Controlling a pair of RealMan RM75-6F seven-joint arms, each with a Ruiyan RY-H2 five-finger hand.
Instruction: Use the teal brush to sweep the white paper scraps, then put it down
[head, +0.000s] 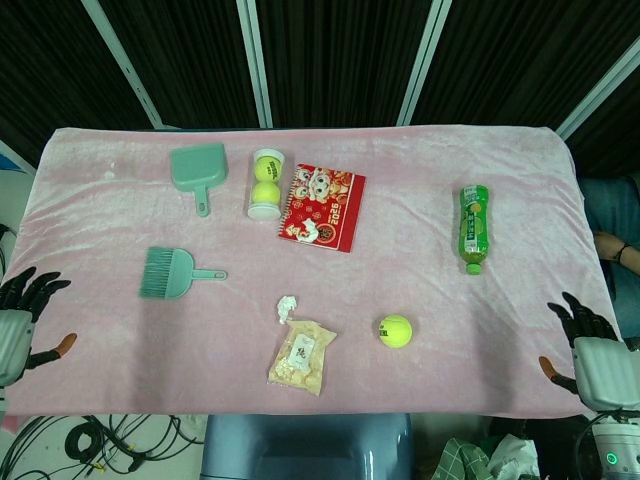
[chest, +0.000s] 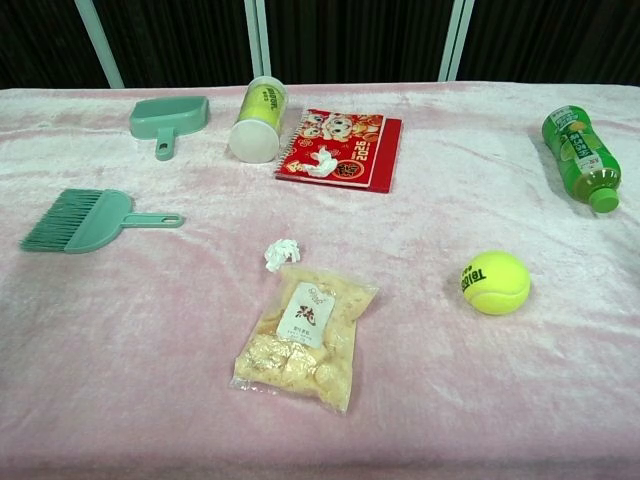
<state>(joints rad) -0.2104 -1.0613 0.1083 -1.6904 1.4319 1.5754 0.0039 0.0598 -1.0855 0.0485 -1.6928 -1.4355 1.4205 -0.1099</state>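
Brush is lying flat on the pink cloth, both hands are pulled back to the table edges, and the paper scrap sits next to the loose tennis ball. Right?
Not quite. In the chest view the white paper scrap sits against the top of the snack bag, well left of the loose tennis ball. The rest holds: teal brush flat, left hand and right hand at the edges.

Head cam looks steeply down; chest cam lower, nearer — both share table (head: 420, 290).

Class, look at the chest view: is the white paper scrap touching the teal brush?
No. The white paper scrap lies beside the snack bag, well apart from the teal brush at the left.
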